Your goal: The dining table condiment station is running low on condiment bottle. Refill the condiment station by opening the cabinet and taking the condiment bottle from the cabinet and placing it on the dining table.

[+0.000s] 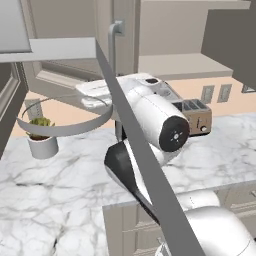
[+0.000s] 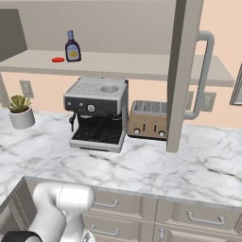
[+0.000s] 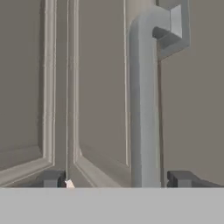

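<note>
The cabinet stands open, and its right door (image 2: 182, 71) swings out edge-on over the counter with a long silver bar handle (image 2: 204, 71). On the cabinet shelf (image 2: 142, 64) at the left stands the condiment bottle (image 2: 72, 46), dark with a yellow-white label. My gripper (image 3: 117, 179) is open close in front of the door panel. The handle (image 3: 144, 109) runs between its fingertips (image 3: 181, 178), nearer the right one, and neither touches it. From the left base, my white hand (image 1: 97, 91) sits just below that handle (image 1: 116, 37). The dining table is out of view.
A small red item (image 2: 58, 59) lies on the shelf beside the bottle. Below, on the marble counter (image 2: 198, 165), stand a coffee machine (image 2: 98, 111), a toaster (image 2: 149, 119) and a potted plant (image 2: 20, 111). Drawer fronts (image 2: 203, 218) run under the counter edge.
</note>
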